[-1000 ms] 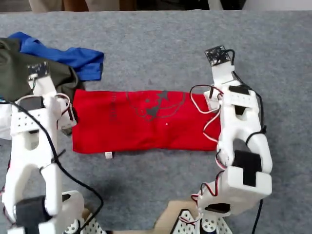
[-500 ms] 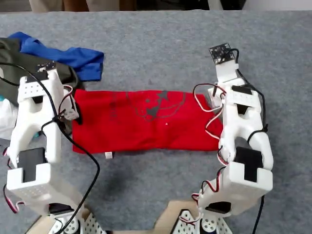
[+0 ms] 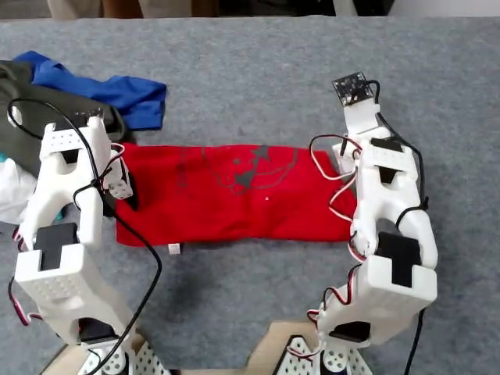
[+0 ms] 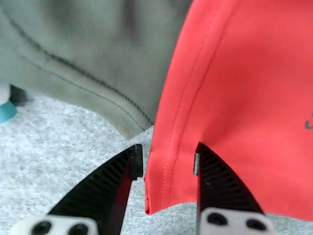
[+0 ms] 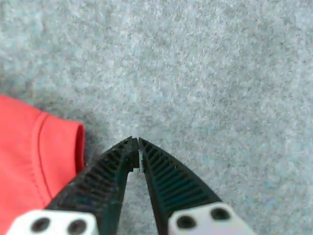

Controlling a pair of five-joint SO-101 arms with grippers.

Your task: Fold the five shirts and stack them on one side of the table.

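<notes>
Red shirt lies flat as a long folded strip mid-table, between the two arms. Olive shirt, blue shirt and something white are piled unfolded at the left arm's end

Risks as I see them:
- left gripper is partly open, straddling the red hem at a corner. The olive hem sits just beside the outer jaw, so closing here might catch both shirts
- the bite is right at the hem, so it may catch only the top layer and the fold would peel open on the lift
- right gripper is closed on nothing, tips touching, over bare table just beside the red cuff. If only the left end lifts, I'd expect a skewed fold

Pose: left arm bent over the end of the red strip by the pile, wrist pitched down. Right arm stretched forward along the opposite end, gripper pointing down at the table
</notes>
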